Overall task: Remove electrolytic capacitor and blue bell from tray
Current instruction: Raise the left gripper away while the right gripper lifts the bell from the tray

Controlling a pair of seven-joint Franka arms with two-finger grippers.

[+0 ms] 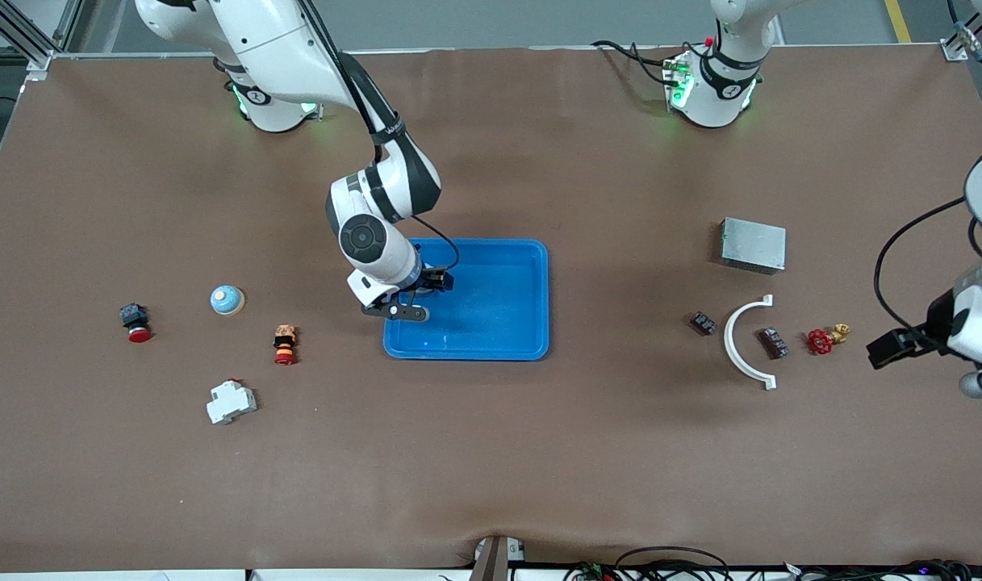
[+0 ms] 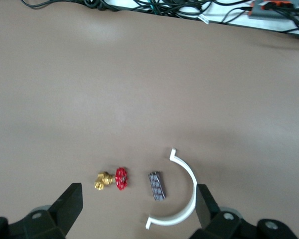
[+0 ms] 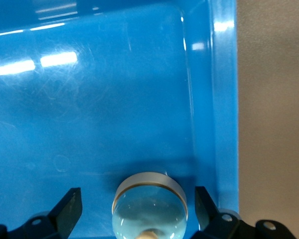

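A pale blue domed bell (image 3: 149,206) sits in the blue tray (image 1: 507,323), in the corner toward the right arm's end. My right gripper (image 1: 423,297) hangs over it, open; in the right wrist view the gripper (image 3: 137,194) has a finger on each side of the bell with a gap at both. Two small dark capacitors (image 1: 704,323) (image 1: 774,342) lie toward the left arm's end. My left gripper (image 1: 902,351) is open in the air beside them. In the left wrist view the gripper (image 2: 138,191) looks down on one capacitor (image 2: 157,185).
A white curved bracket (image 1: 747,343), a red-handled brass valve (image 1: 825,339) and a grey metal box (image 1: 753,244) lie near the capacitors. Toward the right arm's end are a second blue dome (image 1: 227,299), two red push buttons (image 1: 135,321) (image 1: 285,344) and a white breaker (image 1: 231,401).
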